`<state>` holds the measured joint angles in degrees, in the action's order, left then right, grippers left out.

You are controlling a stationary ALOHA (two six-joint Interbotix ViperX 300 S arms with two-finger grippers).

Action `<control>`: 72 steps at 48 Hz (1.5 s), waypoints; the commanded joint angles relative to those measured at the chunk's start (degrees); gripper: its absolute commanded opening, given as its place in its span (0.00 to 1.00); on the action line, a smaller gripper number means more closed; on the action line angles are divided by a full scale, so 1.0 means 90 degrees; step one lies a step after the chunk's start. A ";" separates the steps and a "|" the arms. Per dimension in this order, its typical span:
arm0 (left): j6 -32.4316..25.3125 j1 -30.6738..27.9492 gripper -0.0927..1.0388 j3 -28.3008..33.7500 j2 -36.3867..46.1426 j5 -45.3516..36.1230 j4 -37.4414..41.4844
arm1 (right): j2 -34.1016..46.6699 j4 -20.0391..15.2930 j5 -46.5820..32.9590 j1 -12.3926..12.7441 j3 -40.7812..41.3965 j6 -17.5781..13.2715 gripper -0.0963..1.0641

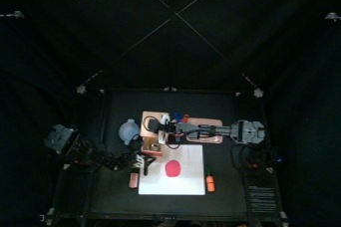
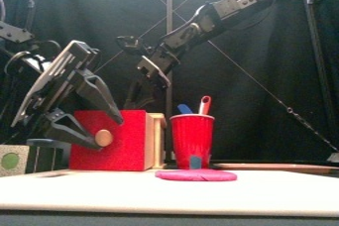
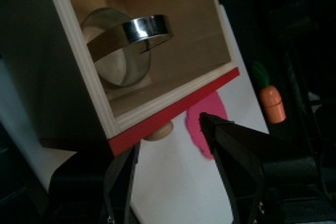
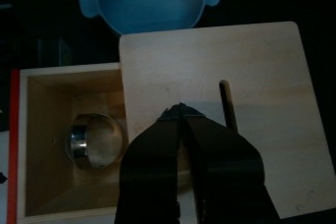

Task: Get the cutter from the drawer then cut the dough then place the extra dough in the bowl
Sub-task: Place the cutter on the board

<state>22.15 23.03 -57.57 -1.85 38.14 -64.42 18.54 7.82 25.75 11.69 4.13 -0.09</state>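
The right gripper (image 4: 183,120) hangs over the top of the pale wooden box (image 4: 250,81). Its jaws are pressed together on nothing, with the tips near the edge where the box top gives way to the open drawer (image 4: 46,184). The cutter (image 3: 144,29) lies in that drawer, below the tips and a little past them toward the red drawer front (image 3: 178,108), close to the box's lip and not yet touched. The left gripper (image 3: 182,174) sits low before the drawer front with its jaws spread, and the knob (image 3: 157,132) is just ahead of them — near, but not gripped. Fetching the cutter therefore looks barely begun. The likeliest fault is a straight descent, since the right gripper would land on the box top rather than in the drawer. With the jaws shut, it could only push the cutter about. Even once the jaws are opened, one of them may catch the lip because the ring lies so close to it. The broad metal band handle could also slip out of a shallow pinch. With nothing holding the knob, a sideways nudge might slide the drawer back — or shift the whole box toward the blue-grey bowl (image 4: 144,2) beyond the tips.
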 commanded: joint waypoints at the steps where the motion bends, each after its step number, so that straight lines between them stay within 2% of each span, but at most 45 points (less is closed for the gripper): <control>1: 0.0000 -0.0020 0.83 0.0127 0.0098 -0.0234 0.0010 | -0.0107 -0.0020 0.0068 0.0010 -0.0039 0.0000 0.13; 17: 0.0000 -0.0029 0.83 0.0195 0.0186 -0.0352 0.0010 | -0.0098 -0.0010 0.0049 0.0010 -0.0029 0.0010 0.13; 33: 0.0010 -0.0029 0.83 -0.0283 0.0752 -0.1016 -0.0029 | -0.0107 0.0000 0.0068 0.0010 -0.0029 0.0010 0.13; 43: -0.0059 -0.0020 0.83 -0.0449 0.1143 -0.1045 0.0088 | -0.0107 0.0000 0.0068 0.0010 -0.0049 0.0010 0.13; 58: -0.0771 0.0010 0.82 -0.0664 0.2041 -0.1191 0.1924 | -0.0107 0.0010 0.0068 -0.0029 -0.0273 0.0000 0.13; 72: -0.1572 -0.0205 0.82 -0.1064 0.2441 -0.0840 0.2822 | -0.0205 -0.0049 0.0312 -0.0176 -0.0586 -0.0020 0.13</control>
<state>9.49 22.41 -67.06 19.69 28.74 -40.43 18.90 7.65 28.30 10.63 0.97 -0.26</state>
